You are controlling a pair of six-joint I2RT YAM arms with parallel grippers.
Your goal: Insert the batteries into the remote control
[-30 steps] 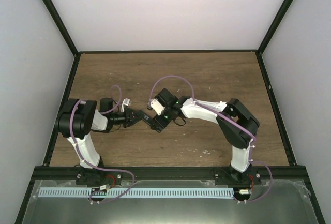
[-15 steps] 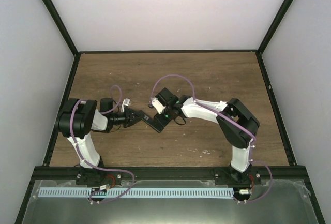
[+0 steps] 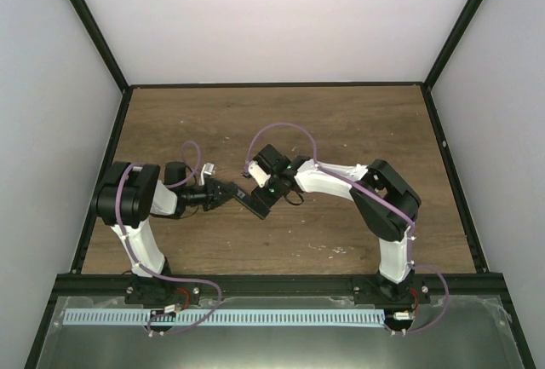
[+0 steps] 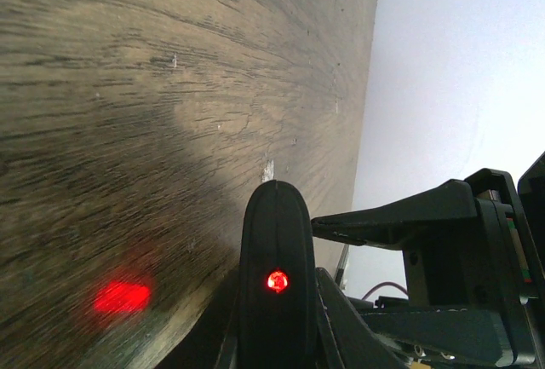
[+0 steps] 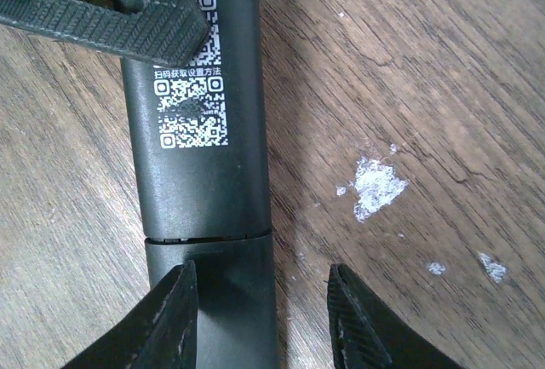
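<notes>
The remote control (image 5: 200,173) is a slim black bar lying just above the wood table, back face up, with white QR codes and a cover seam across it. My left gripper (image 3: 226,192) is shut on one end; its ribbed finger (image 5: 102,20) crosses the remote at the top of the right wrist view. In the left wrist view the remote's end (image 4: 276,250) shows a lit red LED. My right gripper (image 5: 260,288) is open, one jaw over the remote's cover end, the other off to its right in the right wrist view. In the top view the remote (image 3: 252,203) spans between both grippers. The batteries are out of view.
White scuff marks (image 5: 375,186) dot the wood table (image 3: 341,130) beside the remote. A red glow from the LED falls on the table (image 4: 119,295). Black frame rails (image 3: 443,156) and white walls bound the table on three sides.
My right arm has shifted slightly left, its gripper edging along the remote. The left arm and the remote have stayed in place.
</notes>
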